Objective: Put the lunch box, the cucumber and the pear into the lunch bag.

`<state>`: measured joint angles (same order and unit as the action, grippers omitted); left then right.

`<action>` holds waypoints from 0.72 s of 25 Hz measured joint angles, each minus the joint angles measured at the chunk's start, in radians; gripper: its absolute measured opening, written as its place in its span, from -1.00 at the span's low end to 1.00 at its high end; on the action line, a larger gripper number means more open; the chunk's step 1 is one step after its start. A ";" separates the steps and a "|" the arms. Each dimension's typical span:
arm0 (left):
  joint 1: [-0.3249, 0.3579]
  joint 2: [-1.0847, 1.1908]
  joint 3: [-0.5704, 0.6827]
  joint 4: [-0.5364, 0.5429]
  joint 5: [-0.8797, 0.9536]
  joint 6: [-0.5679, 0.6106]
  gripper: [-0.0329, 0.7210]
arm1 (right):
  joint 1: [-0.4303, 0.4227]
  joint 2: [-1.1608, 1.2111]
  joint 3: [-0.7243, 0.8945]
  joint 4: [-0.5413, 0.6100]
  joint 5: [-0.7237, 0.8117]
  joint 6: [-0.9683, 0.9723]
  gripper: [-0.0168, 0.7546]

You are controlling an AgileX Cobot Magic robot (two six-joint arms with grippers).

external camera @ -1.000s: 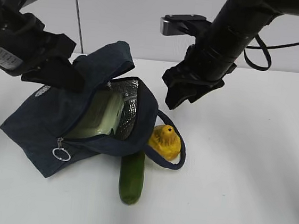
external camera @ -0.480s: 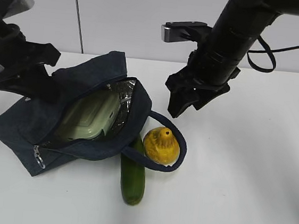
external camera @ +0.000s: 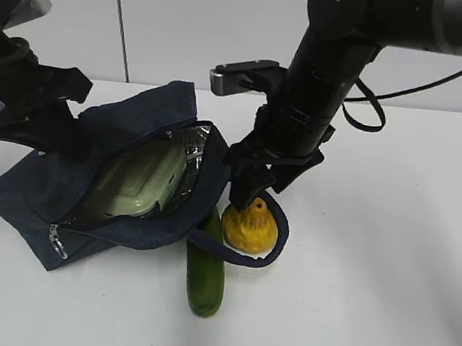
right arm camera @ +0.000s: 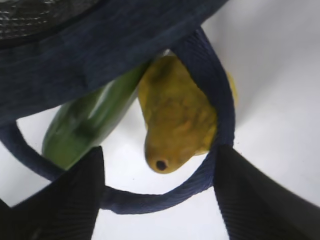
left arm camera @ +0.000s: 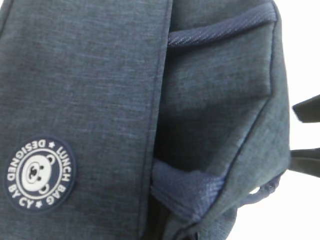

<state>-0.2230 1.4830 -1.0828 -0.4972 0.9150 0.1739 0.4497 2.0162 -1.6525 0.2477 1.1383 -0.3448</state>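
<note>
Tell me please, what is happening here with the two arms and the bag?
The lunch box already lies inside the open lunch bag. The left gripper is at the bag's back edge. The right gripper hangs open just above the pear, which sits within the bag's handle loop. The cucumber lies on the table.

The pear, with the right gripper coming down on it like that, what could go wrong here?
1. The bag's handle loop lies around the pear, so the right gripper, jaws open, may pinch strap with fruit.
2. Lifting then could drag the lunch bag and tip the lunch box out.
3. The cucumber touches the pear and may roll.
</note>
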 joint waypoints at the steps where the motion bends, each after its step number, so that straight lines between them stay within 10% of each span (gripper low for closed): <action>1: 0.000 0.000 0.000 0.000 0.000 0.000 -0.90 | 0.000 0.011 0.000 -0.002 0.000 0.000 0.40; 18: 0.000 0.000 0.000 -0.002 0.009 -0.001 -0.90 | 0.000 0.103 -0.002 -0.018 -0.083 -0.002 0.36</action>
<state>-0.2230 1.4830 -1.0828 -0.4989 0.9236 0.1728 0.4497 2.1195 -1.6541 0.2301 1.0557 -0.3468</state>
